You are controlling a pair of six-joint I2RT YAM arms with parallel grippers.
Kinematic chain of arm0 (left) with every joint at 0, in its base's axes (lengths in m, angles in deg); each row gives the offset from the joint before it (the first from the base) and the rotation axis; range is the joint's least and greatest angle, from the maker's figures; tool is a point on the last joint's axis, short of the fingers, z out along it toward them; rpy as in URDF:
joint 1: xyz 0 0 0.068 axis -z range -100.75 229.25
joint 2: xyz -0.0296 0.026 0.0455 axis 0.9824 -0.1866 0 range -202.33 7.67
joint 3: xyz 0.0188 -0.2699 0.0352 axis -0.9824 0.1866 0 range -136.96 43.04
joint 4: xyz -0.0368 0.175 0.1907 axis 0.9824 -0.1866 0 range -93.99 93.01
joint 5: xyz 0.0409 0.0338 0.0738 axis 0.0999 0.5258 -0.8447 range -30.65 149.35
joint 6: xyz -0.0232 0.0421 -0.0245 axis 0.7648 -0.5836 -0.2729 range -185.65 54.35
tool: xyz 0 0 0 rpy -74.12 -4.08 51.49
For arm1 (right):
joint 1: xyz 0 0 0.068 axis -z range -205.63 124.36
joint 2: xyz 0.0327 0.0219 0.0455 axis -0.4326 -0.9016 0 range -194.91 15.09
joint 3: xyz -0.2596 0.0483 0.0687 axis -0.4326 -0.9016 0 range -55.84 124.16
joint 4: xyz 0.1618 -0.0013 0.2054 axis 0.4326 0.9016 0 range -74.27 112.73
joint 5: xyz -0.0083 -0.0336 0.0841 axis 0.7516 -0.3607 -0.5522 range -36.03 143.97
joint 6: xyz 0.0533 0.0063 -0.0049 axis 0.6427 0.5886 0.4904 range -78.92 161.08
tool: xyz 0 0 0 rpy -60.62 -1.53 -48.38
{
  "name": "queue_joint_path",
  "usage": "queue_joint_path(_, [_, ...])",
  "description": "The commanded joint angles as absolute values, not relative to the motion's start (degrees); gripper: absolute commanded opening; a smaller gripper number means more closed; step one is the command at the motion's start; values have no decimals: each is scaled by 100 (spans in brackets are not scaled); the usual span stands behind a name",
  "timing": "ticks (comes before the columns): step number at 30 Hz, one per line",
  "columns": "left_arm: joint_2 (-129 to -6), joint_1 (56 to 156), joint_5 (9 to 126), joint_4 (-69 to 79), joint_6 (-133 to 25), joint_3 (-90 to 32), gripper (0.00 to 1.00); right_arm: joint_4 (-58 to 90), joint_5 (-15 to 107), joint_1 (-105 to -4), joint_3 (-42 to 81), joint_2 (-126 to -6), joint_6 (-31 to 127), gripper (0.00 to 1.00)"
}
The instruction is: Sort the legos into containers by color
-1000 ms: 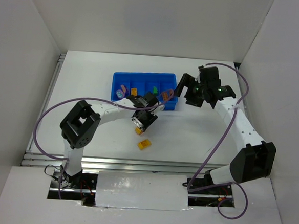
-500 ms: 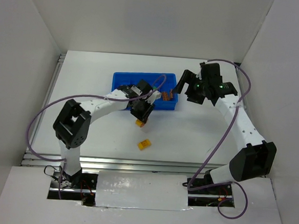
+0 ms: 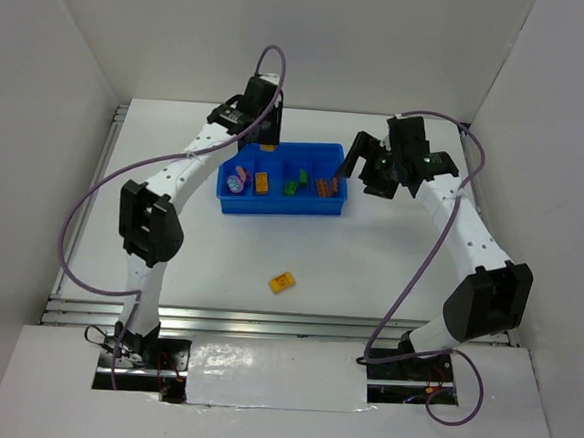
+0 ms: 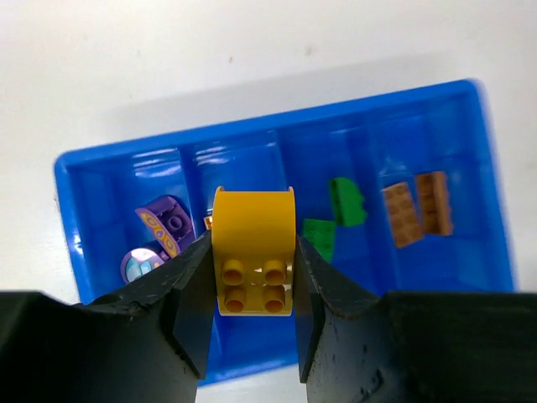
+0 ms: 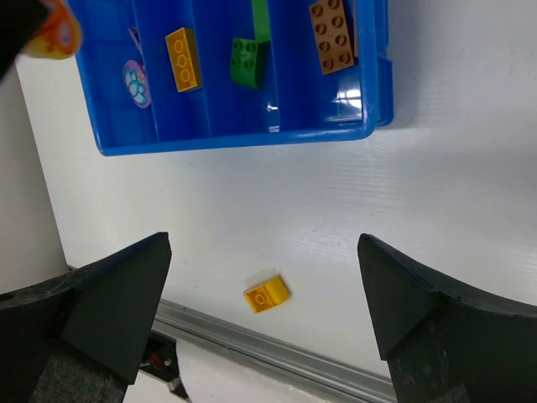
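The blue tray (image 3: 283, 207) holds, left to right, purple bricks (image 3: 238, 180), an orange-yellow brick (image 5: 183, 59), green bricks (image 3: 295, 182) and brown bricks (image 5: 331, 35). The left gripper (image 4: 252, 277) clamps a held yellow brick (image 4: 253, 243) above the tray. The right gripper (image 5: 262, 252) stands wide apart and empty near the tray's right end. A loose yellow brick (image 3: 283, 282) lies on the table, well apart from the tray.

Glossy plastic tray (image 5: 243, 138), smooth yellow plastic brick (image 4: 253, 227)

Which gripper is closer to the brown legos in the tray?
Right. The right gripper hovers open just past the right end of the tray, beside the brown legos. The left gripper, holding a yellow lego, is above the tray's far edge, toward its left end.
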State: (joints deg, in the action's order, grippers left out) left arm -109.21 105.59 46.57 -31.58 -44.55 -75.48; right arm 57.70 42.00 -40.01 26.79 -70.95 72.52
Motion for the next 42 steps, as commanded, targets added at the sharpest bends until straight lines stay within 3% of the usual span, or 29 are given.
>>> queue_joint_path(1, [-11396, 10535, 4115, -3496, -4166, -7859, 0, 5853, 4070, -4014, 3020, -7139, 7193, 100])
queue_joint_path(9, [-11924, 10403, 4643, -3320, -3929, -7825, 0, 5950, 4043, -4005, 3196, -7333, 7166, 100])
queue_joint_path(12, [-11986, 10385, 4678, -3364, -3884, -7755, 12, 5950, 4026, -3996, 3222, -7385, 7158, 100])
queue_joint_path(13, [-11942, 10385, 4678, -3347, -3867, -7711, 26, 5941, 4008, -3996, 3231, -7394, 7158, 100])
queue_joint_path(14, [-11907, 10385, 4739, -3312, -3893, -7667, 53, 5950, 4000, -4005, 3231, -7394, 7149, 100])
queue_joint_path(16, [-11845, 10377, 4739, -3337, -3867, -7658, 78, 5932, 4008, -4014, 3222, -7394, 7149, 100])
queue_joint_path(17, [-11828, 10377, 4783, -3338, -3876, -7667, 99, 5941, 4052, -4005, 3231, -7403, 7140, 100])
queue_joint_path(25, [-11284, 10385, 5055, -3478, -4182, -7825, 98, 5985, 4079, -4005, 3249, -7430, 7140, 100])
queue_joint_path(31, [-9641, 10753, 5268, -3776, -4719, -5748, 99, 5941, 4385, -3996, 2977, -7114, 7271, 100])
queue_joint_path(35, [-8447, 11946, 5099, -3883, -5202, -4294, 100, 6177, 5323, -3909, 2976, -6850, 7508, 100])
queue_joint_path(40, [-7943, 12161, 6494, -3883, -5150, -3178, 100, 6424, 5793, -3680, 2828, -6692, 7817, 100])
queue_joint_path(42, [-7794, 12354, 6541, -3672, -5124, -2879, 100, 6293, 5714, -3601, 2704, -6595, 7799, 100])
